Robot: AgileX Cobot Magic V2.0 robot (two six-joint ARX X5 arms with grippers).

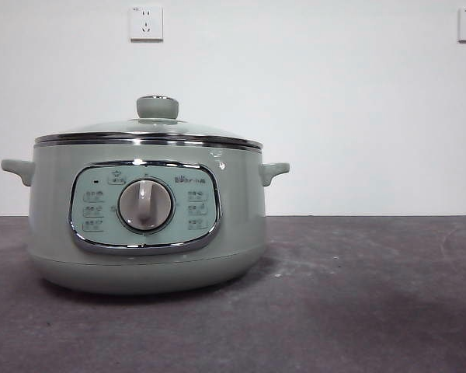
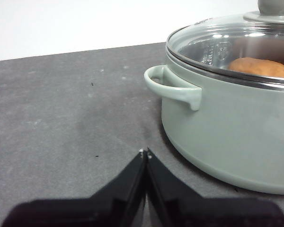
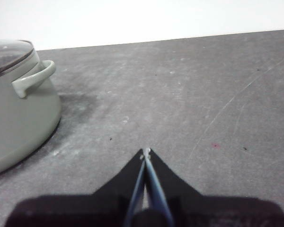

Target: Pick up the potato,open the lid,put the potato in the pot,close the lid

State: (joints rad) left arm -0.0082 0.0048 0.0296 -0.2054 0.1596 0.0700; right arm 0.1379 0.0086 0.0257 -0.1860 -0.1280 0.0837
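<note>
Inside, one potato (image 2: 260, 67), one lid (image 1: 149, 128), one pot (image 1: 144, 225)

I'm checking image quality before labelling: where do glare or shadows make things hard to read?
Front view: a bright highlight on the pot above its dial; the lid looks cloudy, contents unreadable. Left wrist view: ceiling-light glints on the lid glass, yet the potato shows through. Right wrist view: a soft dark shadow on the table beside the pot.

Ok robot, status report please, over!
Left gripper and right gripper shut, empty, over table. Potato in pot, lid on. Nothing blocking.
</note>
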